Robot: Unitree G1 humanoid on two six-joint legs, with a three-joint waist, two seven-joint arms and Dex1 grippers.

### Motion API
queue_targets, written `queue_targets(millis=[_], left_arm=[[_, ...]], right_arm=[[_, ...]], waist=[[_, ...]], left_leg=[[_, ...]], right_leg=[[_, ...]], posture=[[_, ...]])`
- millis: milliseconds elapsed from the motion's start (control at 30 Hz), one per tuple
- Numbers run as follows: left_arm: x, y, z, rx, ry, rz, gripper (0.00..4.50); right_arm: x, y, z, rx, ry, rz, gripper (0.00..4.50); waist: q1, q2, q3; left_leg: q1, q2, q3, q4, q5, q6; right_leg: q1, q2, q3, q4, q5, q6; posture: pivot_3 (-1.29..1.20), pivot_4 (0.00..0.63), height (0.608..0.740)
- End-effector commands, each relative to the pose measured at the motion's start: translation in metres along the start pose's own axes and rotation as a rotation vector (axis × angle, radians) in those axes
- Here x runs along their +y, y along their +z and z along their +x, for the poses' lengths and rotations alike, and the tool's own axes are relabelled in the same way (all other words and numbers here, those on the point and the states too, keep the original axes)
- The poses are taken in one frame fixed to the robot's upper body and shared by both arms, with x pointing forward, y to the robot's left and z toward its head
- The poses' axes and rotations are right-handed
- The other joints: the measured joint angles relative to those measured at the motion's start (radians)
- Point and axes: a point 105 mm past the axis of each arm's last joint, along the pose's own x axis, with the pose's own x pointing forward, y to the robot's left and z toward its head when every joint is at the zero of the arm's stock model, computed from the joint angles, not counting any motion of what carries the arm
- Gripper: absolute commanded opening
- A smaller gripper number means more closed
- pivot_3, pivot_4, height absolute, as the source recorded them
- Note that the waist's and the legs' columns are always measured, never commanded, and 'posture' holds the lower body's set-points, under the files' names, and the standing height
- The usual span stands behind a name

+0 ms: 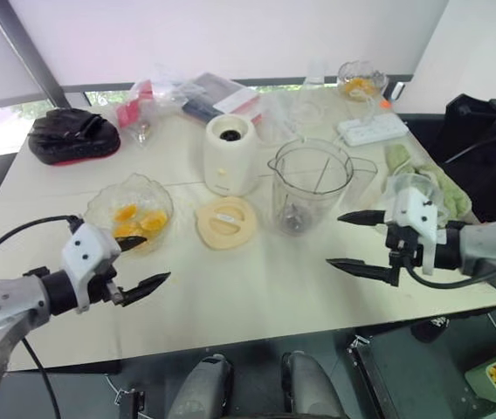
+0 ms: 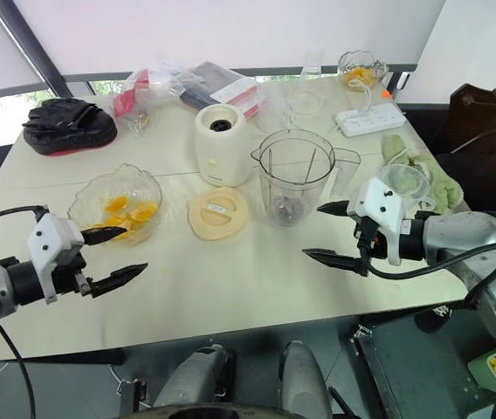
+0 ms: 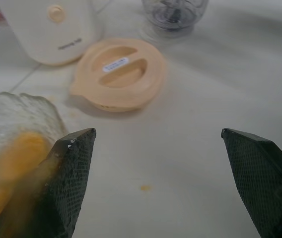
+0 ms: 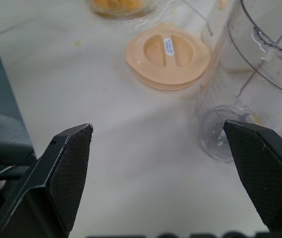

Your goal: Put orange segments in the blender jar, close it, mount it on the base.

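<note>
Left eye view: my left tool [image 1: 141, 262] and right tool [image 1: 359, 243] hang wide and empty over the counter [image 1: 257, 297]. Orange segments [image 1: 136, 222] sit in the glass bowl [image 1: 99, 208]. The empty blender jar [image 1: 309, 183] stands between base [image 1: 230, 154] and right tool; the lid [image 1: 226, 222] lies beside it.

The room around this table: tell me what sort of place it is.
Probably an office or lab corner set up for a kitchen trial, not a real kitchen: a plain table by a window with blinds, a power strip, and a blender base among bags.
</note>
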Motion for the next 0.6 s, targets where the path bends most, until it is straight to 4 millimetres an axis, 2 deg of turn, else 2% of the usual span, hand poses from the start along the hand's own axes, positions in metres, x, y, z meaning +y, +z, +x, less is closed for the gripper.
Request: queue_targets(millis=[33,600], left_arm=[[0.001,0.009,-0.006,-0.002,-0.007,0.041,4.23],[0.006,0.013,0.006,-0.013,-0.005,0.035,4.23]], right_arm=[[0.003,0.017,-0.003,-0.025,0.014,-0.057,4.4],[0.002,0.028,0.004,-0.053,-0.005,-0.086,4.4]], waist=[[0.001,0.0,0.0],[0.001,0.0,0.001]], left_leg=[[0.0,0.0,0.0,0.0,0.0,0.0],[-0.001,0.0,0.0,0.0,0.0,0.0]], right_leg=[[0.0,0.0,0.0,0.0,0.0,0.0],[-0.001,0.0,0.0,-0.001,0.0,0.0]], posture=[[0.0,0.15,0.74],[0.0,0.15,0.74]])
